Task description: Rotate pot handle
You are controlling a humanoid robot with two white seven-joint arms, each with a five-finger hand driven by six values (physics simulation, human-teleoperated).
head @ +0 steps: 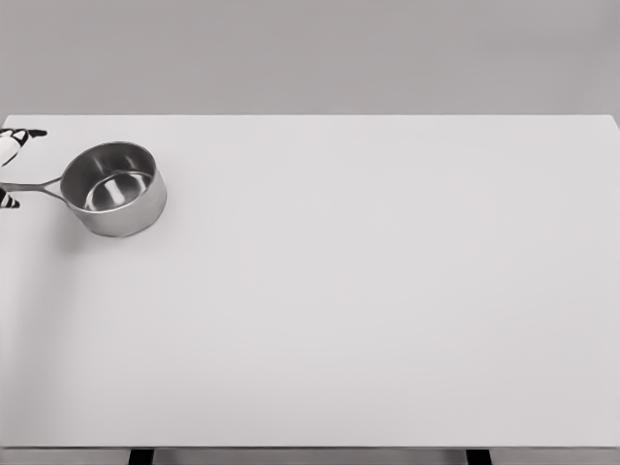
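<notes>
- Head view: the pot [114, 188] sits upright at the far left of the table [368, 291], empty, its steel inside shining.
- The handle [34, 186] sticks out leftward from the pot wall and runs to the picture's edge.
- A hand [14, 145] shows at that same edge, only as a few black-and-white fingertips above the handle and one more bit below it. Its arm is cut off, so I cannot tell whether it is left or right.
- The tips lie on both sides of the handle's end, but whether they press on it, or how far the hand is spread, cannot be told from so little.
- No other arm is visible.
- Risk, as I judge it: the pot stands near the table's left edge, so a turn swung too wide could push it off.
- With the grip out of frame, slipping would go unseen; loose fingers could slide along the thin handle rather than turn it.
- A push on the handle's tip might drag the whole pot sideways instead of pivoting it, since nothing pins the body down.
</notes>
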